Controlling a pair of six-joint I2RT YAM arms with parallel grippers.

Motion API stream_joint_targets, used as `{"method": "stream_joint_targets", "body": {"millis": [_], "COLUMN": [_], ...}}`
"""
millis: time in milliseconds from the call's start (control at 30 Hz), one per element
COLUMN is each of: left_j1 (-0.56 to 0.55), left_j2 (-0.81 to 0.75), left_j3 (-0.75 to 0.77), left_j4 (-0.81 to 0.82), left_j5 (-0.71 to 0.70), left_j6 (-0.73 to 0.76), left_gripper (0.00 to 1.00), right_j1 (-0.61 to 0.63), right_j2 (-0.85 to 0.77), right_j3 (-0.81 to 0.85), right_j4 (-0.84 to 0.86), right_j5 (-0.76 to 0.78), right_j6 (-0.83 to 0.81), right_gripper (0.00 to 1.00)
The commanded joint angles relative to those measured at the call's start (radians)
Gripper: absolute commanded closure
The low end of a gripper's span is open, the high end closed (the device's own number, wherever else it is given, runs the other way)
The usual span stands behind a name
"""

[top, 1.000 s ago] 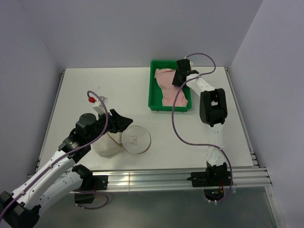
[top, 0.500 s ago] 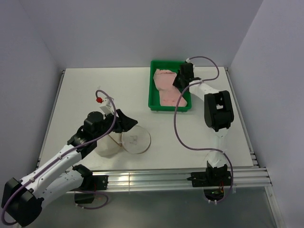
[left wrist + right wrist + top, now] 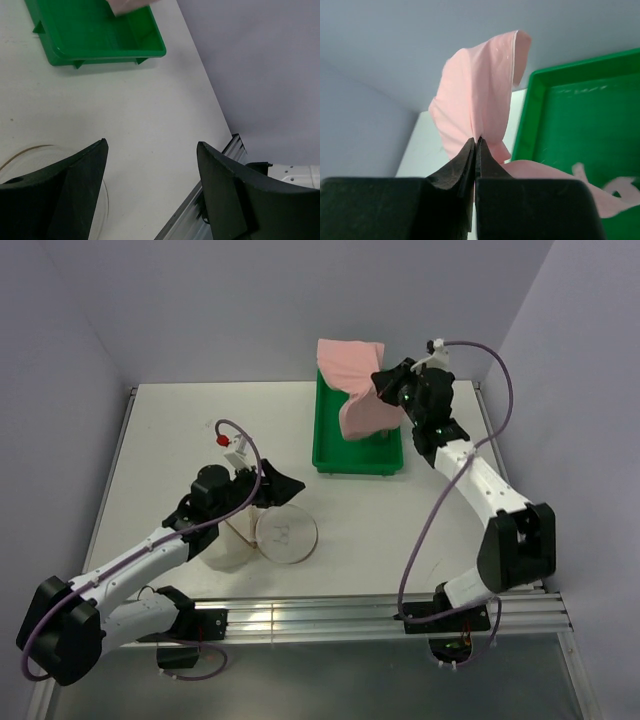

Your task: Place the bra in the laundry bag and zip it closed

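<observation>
The pale pink bra [image 3: 352, 380] hangs lifted above the green tray [image 3: 330, 455], pinched in my right gripper [image 3: 383, 383]. In the right wrist view the jaws [image 3: 476, 142] are shut on a fold of the bra [image 3: 480, 90], with a strap trailing into the tray [image 3: 580, 130]. The cream-white laundry bag [image 3: 262, 535] lies at the front left of the table, its round end facing up. My left gripper [image 3: 285, 486] is open and empty just above the bag's far side; the left wrist view shows its spread fingers [image 3: 80, 185] over the table and the bag's rim [image 3: 30, 152].
The tray stands at the table's back middle, also seen in the left wrist view [image 3: 95, 35]. The aluminium rail [image 3: 350, 615] runs along the near edge. Grey walls close in on three sides.
My right gripper has closed on the bra and lifted it up out of the tray, the right arm swinging outward. My left gripper has shifted slightly right above the bag.
</observation>
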Motion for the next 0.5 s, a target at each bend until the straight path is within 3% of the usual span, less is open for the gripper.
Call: {"method": "stream_joint_targets", "body": {"millis": [0,233,467], "left_j1": [0.004,0.003,0.003], "left_j2": [0.031,0.083,0.129], "left_j3": [0.068,0.122,0.13], "left_j4": [0.151,0.247,0.315], "left_j5": [0.012,0.0,-0.033], "left_j6": [0.012,0.043,0.031], "left_gripper": [0.21,0.16,0.15], "right_j1": [0.04,0.165,0.294], "right_j2": [-0.144,-0.43,-0.526], "right_j3": [-0.127,-0.373,-0.496], "right_j4": [0.107,0.176,0.228], "right_j5": [-0.068,-0.05,-0.032], "right_j6": [0.067,0.106,0.167], "right_gripper": [1.0,1.0,1.0]}}
